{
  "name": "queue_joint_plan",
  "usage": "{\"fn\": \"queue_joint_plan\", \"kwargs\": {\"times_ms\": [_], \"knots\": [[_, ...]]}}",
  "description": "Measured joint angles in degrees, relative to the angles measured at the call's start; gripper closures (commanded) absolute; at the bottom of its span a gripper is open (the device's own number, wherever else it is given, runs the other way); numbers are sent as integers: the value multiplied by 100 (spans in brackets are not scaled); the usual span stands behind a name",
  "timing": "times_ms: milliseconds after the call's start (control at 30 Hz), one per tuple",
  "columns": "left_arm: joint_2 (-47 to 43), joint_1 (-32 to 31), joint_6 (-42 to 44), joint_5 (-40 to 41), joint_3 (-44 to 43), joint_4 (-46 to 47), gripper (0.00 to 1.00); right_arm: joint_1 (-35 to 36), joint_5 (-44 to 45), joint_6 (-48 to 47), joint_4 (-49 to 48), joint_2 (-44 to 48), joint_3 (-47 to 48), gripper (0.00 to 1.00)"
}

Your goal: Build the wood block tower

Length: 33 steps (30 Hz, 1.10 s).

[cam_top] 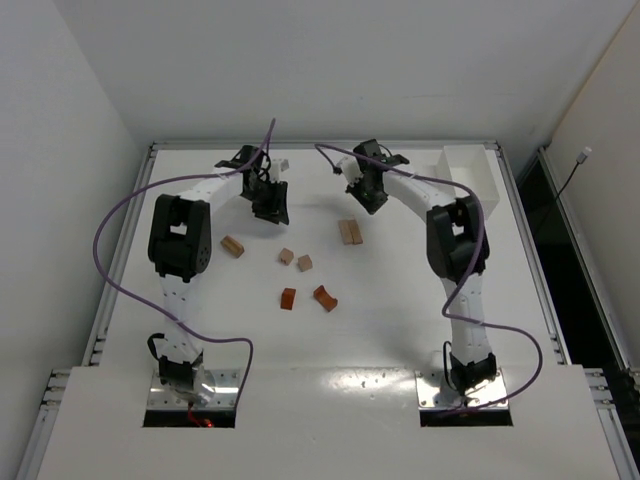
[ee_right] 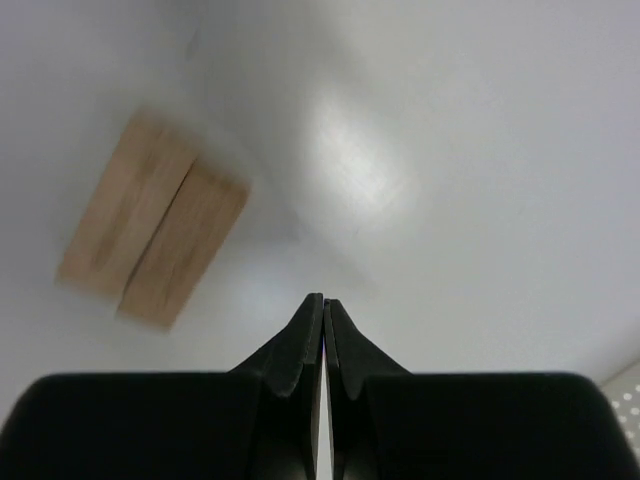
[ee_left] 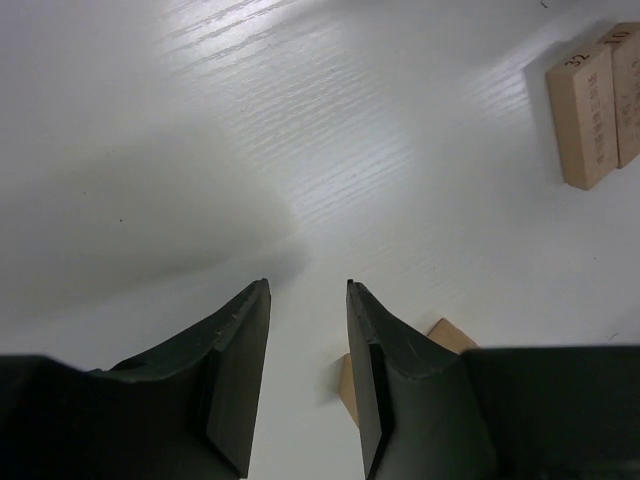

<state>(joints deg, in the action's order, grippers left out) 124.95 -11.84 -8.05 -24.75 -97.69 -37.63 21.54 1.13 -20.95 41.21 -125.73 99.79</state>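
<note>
**Tower not started: closed right gripper and touching bars are the main hazards**

Status: no piece stands on another. The blocks lie scattered across the middle of the table (cam_top: 400, 330). A pair of pale bars (cam_top: 349, 232) lies far right of the group and a pale block (cam_top: 233, 246) lies to the left. Two pale cubes (cam_top: 286, 256) sit between them. A reddish-brown block (cam_top: 288, 299) and a reddish-brown arch (cam_top: 324, 298) lie nearest the arm bases.

Grippers: your left gripper (ee_left: 307, 290) hangs over bare table with its jaws partly apart and nothing between them. Your right gripper (ee_right: 323, 300) has its jaws pressed together and holds nothing. The pale bars lie just to its left.

Hazards:
- If the right gripper descends closed, it would likely shove the bars rather than take one.
- The two bars lie touching along their length, so lifting one may drag or tip the other.
- The left jaws stand narrow. A slightly off-centre approach could knock a piece aside, and one pale piece already lies half hidden behind a finger.
- The pieces are small against the fingers, so expect twisting in the grip and skewed placement.

Container: the white tray (cam_top: 470, 165) sits at the far right corner. No block shows in it, though its walls hide part of the floor.
</note>
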Motion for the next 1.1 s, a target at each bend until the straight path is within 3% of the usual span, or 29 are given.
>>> {"fn": "queue_joint_plan", "kwargs": {"times_ms": [100,367,700,733,867,1100], "knots": [[-2,0,-98,116,24,13,61,26,472,981,-153,-466,568,100],[-2,33,-166,216,59,44,58,188,734,2374,142,-518,90,100],[-4,37,-166,251,103,44,58,280,715,2988,258,-173,-529,100],[-4,37,-166,254,103,46,58,282,688,3016,264,-168,-540,92],[-4,37,-166,256,103,46,58,284,616,3132,280,-166,-538,82],[-4,37,-166,280,103,46,58,291,525,3265,299,-181,-487,80]]}}
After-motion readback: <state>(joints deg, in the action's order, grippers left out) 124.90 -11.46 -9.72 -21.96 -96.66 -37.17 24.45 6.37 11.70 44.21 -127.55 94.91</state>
